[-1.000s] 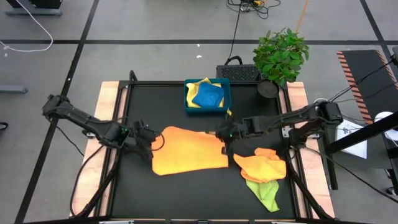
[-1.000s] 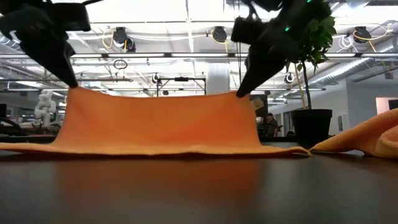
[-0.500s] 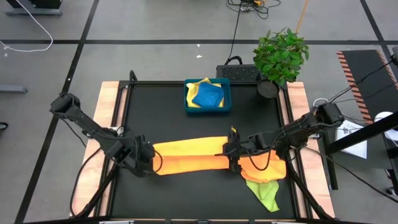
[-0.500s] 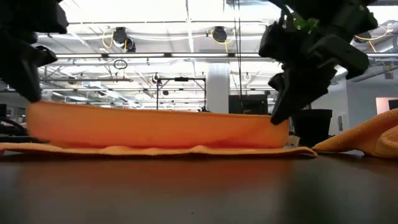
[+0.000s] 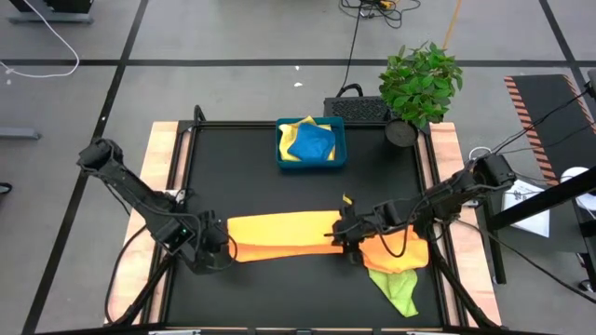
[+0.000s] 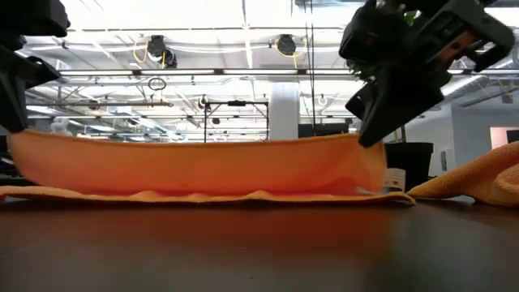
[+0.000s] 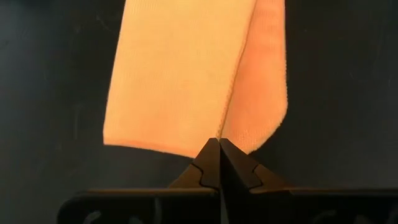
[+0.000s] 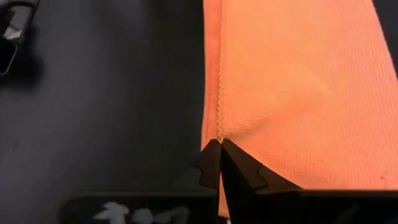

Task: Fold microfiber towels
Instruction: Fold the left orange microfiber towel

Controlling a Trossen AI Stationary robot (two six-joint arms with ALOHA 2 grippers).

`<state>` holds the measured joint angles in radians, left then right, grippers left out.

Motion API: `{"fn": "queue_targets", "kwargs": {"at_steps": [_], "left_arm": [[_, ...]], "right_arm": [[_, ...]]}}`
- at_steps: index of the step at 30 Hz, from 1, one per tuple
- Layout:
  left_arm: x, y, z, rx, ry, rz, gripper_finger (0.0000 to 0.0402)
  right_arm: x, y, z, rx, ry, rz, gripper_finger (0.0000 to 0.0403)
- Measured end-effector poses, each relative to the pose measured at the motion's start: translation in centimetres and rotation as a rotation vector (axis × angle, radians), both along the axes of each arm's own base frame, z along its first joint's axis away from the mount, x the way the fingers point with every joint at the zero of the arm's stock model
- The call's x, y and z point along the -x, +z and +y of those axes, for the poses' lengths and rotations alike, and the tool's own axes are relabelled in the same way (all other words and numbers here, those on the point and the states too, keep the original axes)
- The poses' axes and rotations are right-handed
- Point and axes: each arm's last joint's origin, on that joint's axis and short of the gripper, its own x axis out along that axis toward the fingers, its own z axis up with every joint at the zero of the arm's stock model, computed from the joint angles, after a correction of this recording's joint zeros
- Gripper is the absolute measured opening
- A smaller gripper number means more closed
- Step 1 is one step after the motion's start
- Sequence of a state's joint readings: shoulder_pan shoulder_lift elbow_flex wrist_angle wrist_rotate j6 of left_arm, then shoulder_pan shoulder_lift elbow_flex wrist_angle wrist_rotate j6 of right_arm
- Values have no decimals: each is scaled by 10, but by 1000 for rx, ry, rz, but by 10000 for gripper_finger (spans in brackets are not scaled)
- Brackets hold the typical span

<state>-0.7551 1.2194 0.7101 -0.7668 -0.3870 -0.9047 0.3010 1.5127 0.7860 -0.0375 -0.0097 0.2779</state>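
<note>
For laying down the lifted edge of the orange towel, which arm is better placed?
Neither alone, I think: left gripper and right gripper each pinch one end of the orange towel, so both should lower together.

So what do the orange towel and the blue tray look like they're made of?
The orange towel, pinched at both ends by the left gripper and right gripper, looks like soft microfiber cloth: a fine matte weave, a stitched hem, and it drapes limply. The blue tray keeps straight walls, so probably rigid plastic, though its finish is unclear.
</note>
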Motion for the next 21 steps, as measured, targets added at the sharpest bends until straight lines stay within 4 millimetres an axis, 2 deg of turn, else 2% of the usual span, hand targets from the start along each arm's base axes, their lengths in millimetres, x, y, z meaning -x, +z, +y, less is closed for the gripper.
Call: {"fn": "queue_targets", "kwargs": {"at_steps": [9,13,21], "left_arm": [[-6,3,-6,66,-7,-57,2],[-5,2,-6,97,3,-38,18],[-4,2,-7,140,8,-6,61]], "right_arm": [[8,-4,10,-26,25,73,0],[8,-4,12,-59,60,64,5],[9,-4,13,-97,98,79,75]]}}
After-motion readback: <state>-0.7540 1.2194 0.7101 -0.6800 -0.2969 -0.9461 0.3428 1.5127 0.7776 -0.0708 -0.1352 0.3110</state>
